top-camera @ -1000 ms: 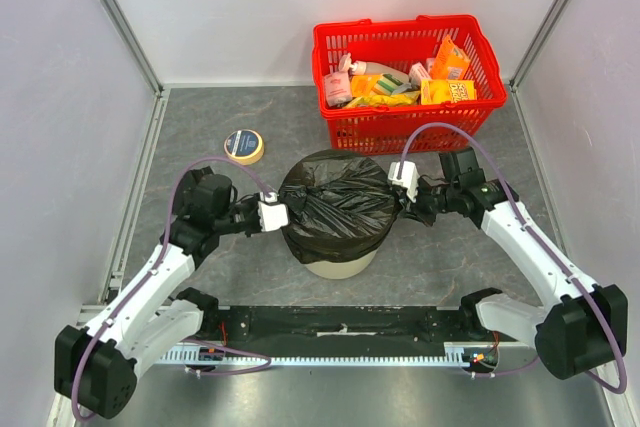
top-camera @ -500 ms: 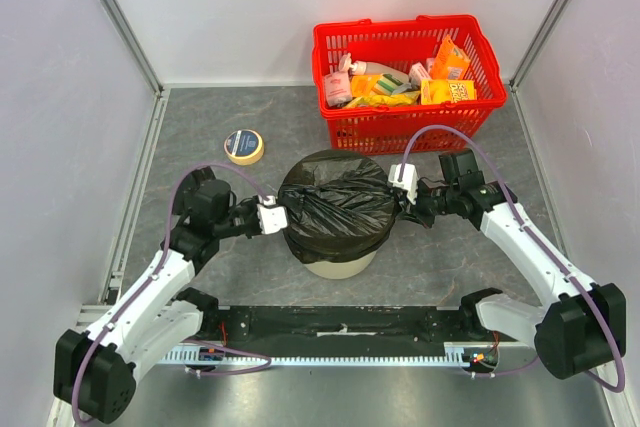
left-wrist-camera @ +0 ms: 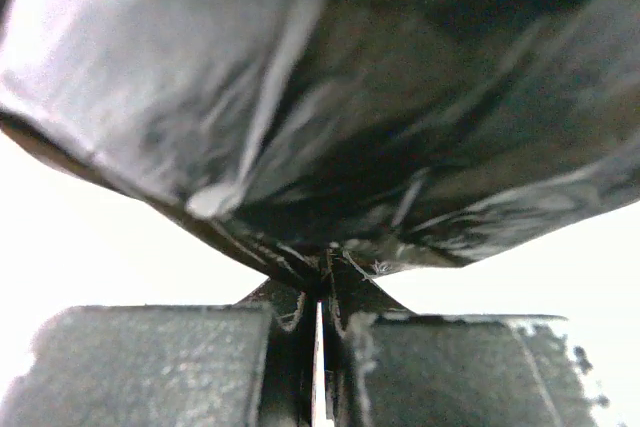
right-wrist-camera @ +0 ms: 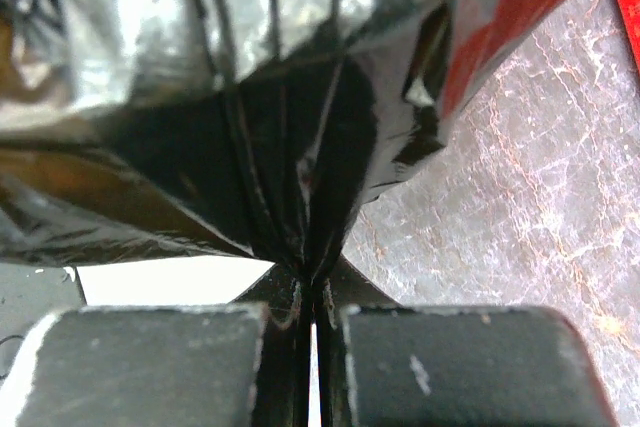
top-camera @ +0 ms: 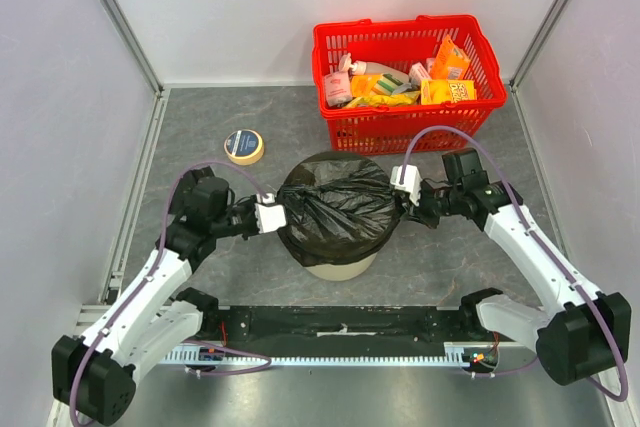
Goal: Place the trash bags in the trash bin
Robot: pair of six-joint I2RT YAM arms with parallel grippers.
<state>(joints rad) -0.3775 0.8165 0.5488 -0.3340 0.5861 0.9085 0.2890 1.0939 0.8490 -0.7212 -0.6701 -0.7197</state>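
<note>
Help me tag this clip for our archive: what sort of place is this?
Probably a lab robot test cell: plain panel walls box in a grey tabletop holding staged props, a red basket of packaged goods and a trash bin with a black trash bag over it.

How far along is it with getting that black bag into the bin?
Done: the black trash bag sits on the beige trash bin, covering its mouth and upper wall. In hand: the left gripper and right gripper each pinch a bag edge, on opposite sides. Left: letting go; whether the bag is fully inside cannot be told.
</note>
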